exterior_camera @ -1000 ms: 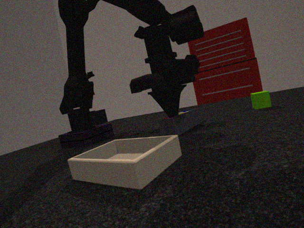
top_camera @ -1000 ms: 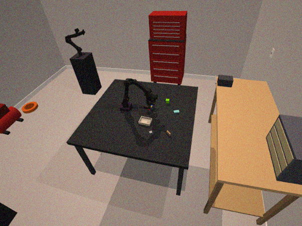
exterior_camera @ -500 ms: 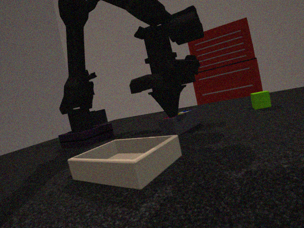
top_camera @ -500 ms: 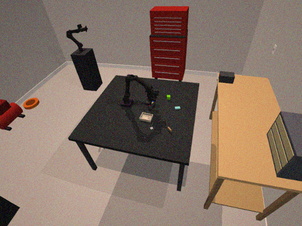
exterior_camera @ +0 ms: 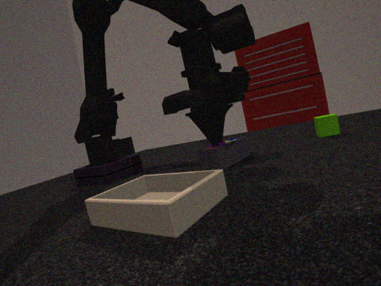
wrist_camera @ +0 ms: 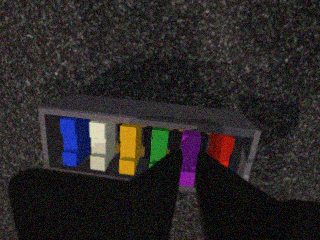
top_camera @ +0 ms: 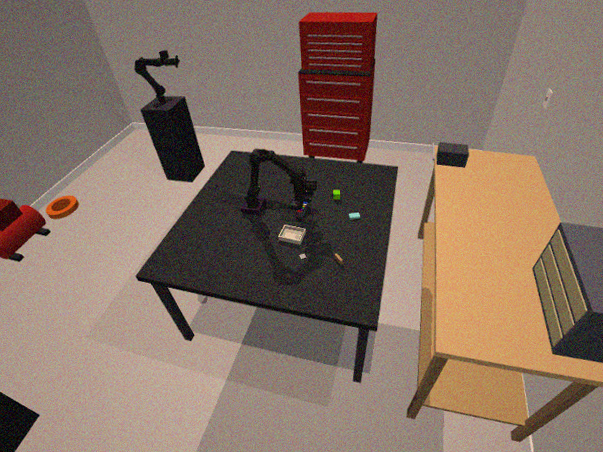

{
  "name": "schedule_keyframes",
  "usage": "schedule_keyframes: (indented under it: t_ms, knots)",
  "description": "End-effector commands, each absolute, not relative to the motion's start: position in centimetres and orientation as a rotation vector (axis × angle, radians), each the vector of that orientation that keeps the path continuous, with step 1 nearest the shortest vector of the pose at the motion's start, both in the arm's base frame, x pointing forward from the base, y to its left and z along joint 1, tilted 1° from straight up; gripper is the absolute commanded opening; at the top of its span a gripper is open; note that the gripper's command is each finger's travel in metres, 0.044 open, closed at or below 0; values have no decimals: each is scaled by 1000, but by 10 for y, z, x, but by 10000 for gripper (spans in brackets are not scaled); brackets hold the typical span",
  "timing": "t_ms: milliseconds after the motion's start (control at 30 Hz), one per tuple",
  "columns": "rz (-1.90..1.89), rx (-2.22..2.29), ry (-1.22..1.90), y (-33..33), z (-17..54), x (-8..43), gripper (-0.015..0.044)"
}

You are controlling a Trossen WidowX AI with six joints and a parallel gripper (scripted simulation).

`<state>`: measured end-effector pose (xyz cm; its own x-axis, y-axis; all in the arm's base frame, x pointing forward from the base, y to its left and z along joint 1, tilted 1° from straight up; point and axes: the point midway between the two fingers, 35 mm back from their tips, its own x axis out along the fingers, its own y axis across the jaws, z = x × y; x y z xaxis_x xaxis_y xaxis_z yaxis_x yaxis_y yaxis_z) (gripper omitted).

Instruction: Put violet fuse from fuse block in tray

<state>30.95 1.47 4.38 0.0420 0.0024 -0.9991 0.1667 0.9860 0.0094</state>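
— Dark speckled table top point(exterior_camera: 292, 196) carries everything; where's the small violet plastic fuse point(wrist_camera: 190, 156)?

— Seated in the grey rectangular fuse block point(wrist_camera: 145, 111), between the green fuse point(wrist_camera: 159, 145) and the red fuse point(wrist_camera: 221, 148); blue, white and yellow ones stand further left.

— And the black parallel-jaw gripper point(wrist_camera: 188, 165)?

— Pointing down over the block; its two fingers clamp the violet fuse from either side.

— The shallow cream square tray point(exterior_camera: 172, 209)?

— Nearer the exterior camera, apart from the block.
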Motion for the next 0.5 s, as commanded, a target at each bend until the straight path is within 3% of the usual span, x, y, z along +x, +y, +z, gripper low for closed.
schedule_keyframes:
  t_ms: [0,467]
  knots:
    - [-127,136,1526,15,46,309,0]
    - [-128,136,1526,15,53,309,0]
